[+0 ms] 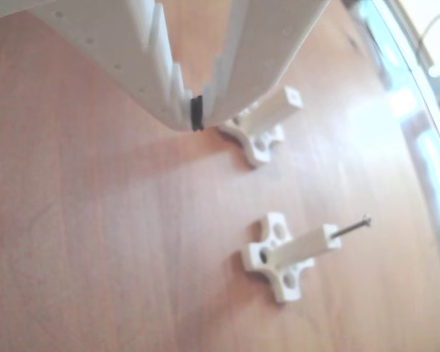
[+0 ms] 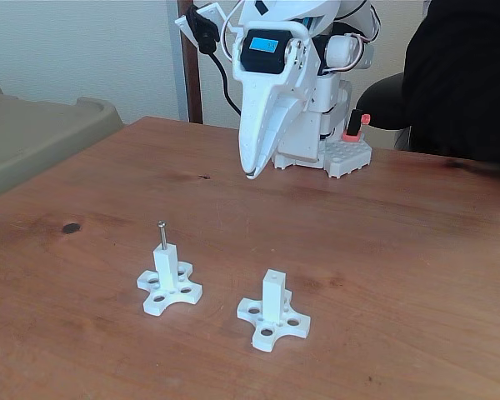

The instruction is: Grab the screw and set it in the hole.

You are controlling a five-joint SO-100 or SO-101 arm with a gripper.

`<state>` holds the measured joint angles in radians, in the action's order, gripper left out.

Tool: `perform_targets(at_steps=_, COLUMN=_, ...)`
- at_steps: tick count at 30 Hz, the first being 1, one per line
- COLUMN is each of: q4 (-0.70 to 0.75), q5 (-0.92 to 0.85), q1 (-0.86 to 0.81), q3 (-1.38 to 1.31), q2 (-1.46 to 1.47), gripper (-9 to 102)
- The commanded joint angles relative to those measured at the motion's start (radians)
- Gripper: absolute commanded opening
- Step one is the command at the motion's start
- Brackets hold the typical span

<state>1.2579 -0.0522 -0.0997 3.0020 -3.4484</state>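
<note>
Brown wooden table with visible grain carries everything; a pale wall stands behind its far edge, and a dark knot marks the wood toward the left edge in the fixed view.

White arm base sits at the far edge of the table, with a white studded block carrying a red piece just beside it.

Gripper hangs above the table, tips pointing down, clear of the surface. Fingers are pressed together at the tips. In the other view a small black band shows at the tips; I cannot tell what it is.

Two white posts on cross-shaped bases stand toward the near edge, apart from each other.
- Post with screw: nearer the left edge in the fixed view. The screw stands upright in the post's top face, thin shank exposed, round head uppermost. Other view agrees: screw projects from the end of this post.
- Empty post: to the right of the first in the fixed view. The hole in its square end face is open, seen as a small dark dot in the other view. This post lies just beyond the gripper tips in that view.

Round holes in both bases are open.

Dark sleeve of a person shows past the far right corner.
</note>
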Motion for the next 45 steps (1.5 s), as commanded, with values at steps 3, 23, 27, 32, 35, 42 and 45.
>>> perform_targets(at_steps=3, q4=0.063, q5=-0.006, q1=-0.002, q3=-0.003, q2=-0.018, gripper=-4)
perform_targets(at_steps=23, q4=-0.025, q5=-0.029, q1=-0.009, q3=-0.025, q2=0.078, gripper=-4)
perform_targets(at_steps=27, q4=-0.055, q5=-0.025, q1=-0.003, q3=-0.08, q2=0.152, gripper=-4)
perform_targets(at_steps=32, q4=-0.078, q5=-0.011, q1=0.006, q3=-0.196, q2=0.279, gripper=-4)
perform_targets(at_steps=35, q4=-0.078, q5=0.005, q1=0.014, q3=-0.279, q2=0.353, gripper=-4)
perform_targets(at_steps=42, q4=-0.003, q5=0.02, q1=0.026, q3=-0.508, q2=0.514, gripper=-4)
perform_targets(at_steps=45, q4=0.029, q5=0.032, q1=0.029, q3=-0.609, q2=0.6, gripper=-4)
